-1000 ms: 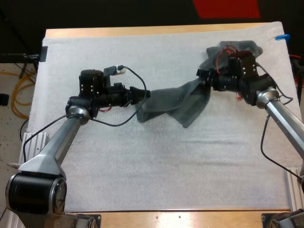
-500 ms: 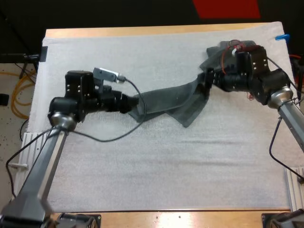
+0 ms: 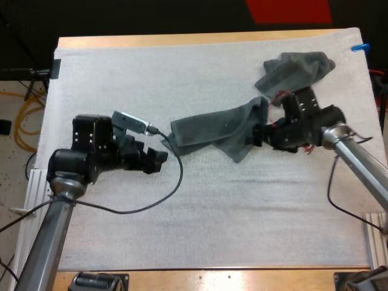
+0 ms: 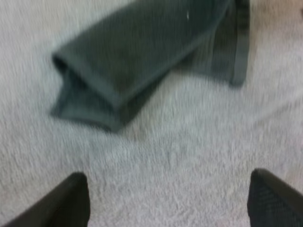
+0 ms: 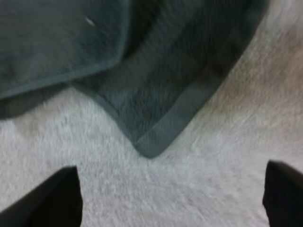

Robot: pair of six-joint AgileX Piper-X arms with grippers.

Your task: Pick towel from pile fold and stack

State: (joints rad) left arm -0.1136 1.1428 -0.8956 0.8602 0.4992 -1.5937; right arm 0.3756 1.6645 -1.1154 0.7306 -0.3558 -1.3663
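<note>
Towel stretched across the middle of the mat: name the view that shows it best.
The high view: the towel shows whole, end to end. The left wrist view shows its folded end; the right wrist view, one hemmed corner.

The middle towel (image 3: 218,130) and the crumpled towel (image 3: 295,68) are plain dark grey-green; the mat (image 3: 200,206) is white, the tabletop (image 3: 182,40) pale wood.

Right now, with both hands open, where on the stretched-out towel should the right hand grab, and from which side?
Probably the pointed corner of the towel, just ahead of the right hand. It lies flat on bare mat, hem exposed, jutting toward the near edge, so come in from there.
</note>
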